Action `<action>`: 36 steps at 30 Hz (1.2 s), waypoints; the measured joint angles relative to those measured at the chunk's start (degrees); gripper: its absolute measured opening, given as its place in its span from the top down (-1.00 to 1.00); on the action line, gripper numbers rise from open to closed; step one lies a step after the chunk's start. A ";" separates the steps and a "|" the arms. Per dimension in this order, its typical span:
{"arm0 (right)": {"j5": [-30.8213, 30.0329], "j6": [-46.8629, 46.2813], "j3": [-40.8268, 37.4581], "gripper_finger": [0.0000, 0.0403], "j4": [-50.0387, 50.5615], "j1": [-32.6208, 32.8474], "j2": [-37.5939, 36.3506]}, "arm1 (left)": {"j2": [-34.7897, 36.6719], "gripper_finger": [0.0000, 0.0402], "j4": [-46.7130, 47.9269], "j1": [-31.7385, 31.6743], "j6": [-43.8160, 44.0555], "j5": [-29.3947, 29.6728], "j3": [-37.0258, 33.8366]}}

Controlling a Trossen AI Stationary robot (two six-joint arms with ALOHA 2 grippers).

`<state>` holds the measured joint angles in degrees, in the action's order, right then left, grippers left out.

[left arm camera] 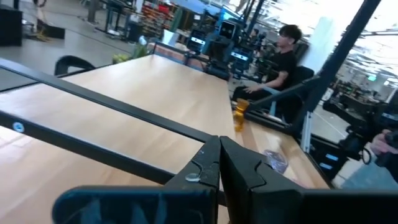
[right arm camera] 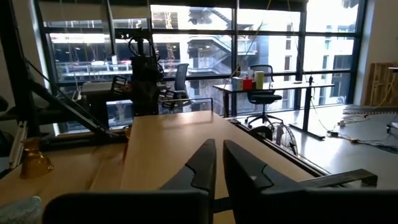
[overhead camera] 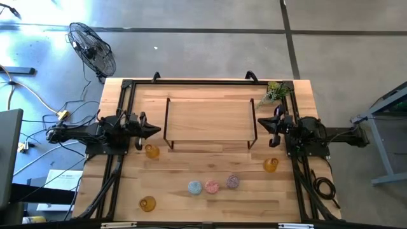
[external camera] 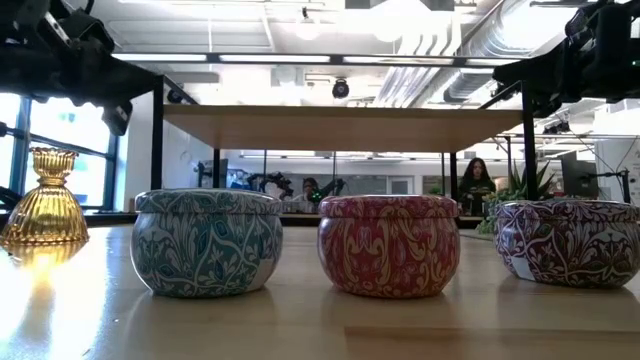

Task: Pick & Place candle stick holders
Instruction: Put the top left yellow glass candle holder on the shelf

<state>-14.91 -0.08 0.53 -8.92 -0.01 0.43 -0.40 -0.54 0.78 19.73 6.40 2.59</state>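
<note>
Three amber glass holders stand on their bases on the table: one (overhead camera: 152, 151) just near of my left gripper, one (overhead camera: 271, 165) near of my right gripper, one (overhead camera: 147, 203) at the near left. The blue (overhead camera: 194, 187), pink (overhead camera: 212, 186) and purple (overhead camera: 233, 182) round holders stand in a row at the near middle; the low view shows the blue (external camera: 207, 242), pink (external camera: 388, 245) and purple (external camera: 568, 240) ones up close. My left gripper (overhead camera: 152, 130) is shut and empty by the shelf's left end. My right gripper (overhead camera: 275, 124) is shut and empty by the shelf's right end.
A wooden shelf on a black metal frame (overhead camera: 210, 121) stands in the table's middle between the two grippers. A green plant sprig (overhead camera: 275, 92) lies at the far right corner. A fan (overhead camera: 94, 48) stands on the floor beyond the table. A person (left arm camera: 283, 53) sits beyond the table's right side.
</note>
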 joint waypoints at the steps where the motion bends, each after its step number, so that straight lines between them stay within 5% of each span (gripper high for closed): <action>1: -0.45 0.01 -0.01 0.79 -0.01 0.00 0.00 | 0.02 0.97 0.00 0.00 -0.06 0.47 0.00; 5: -1.36 -0.02 -0.01 0.59 0.01 0.00 0.00 | 0.00 0.82 -0.02 0.00 -0.11 4.23 0.04; 17: -2.02 -0.06 0.00 0.23 0.01 0.00 0.00 | 0.00 -0.07 -5.97 0.00 -2.02 8.11 0.09; 24: -7.22 0.00 -0.01 0.14 0.01 0.00 0.00 | 0.00 -0.13 -13.79 0.00 -7.00 -1.65 2.30; 29: -7.22 0.01 0.01 0.14 0.01 0.00 0.00 | -0.96 -0.13 -3.98 0.00 -6.91 -6.92 11.98; 36: -7.13 -0.10 0.00 0.13 0.27 0.00 0.00 | -7.99 -0.13 13.21 0.00 -13.46 -3.54 29.42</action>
<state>-22.04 -0.19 0.52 -8.64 -0.01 0.43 -8.39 12.68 0.78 6.26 2.86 32.01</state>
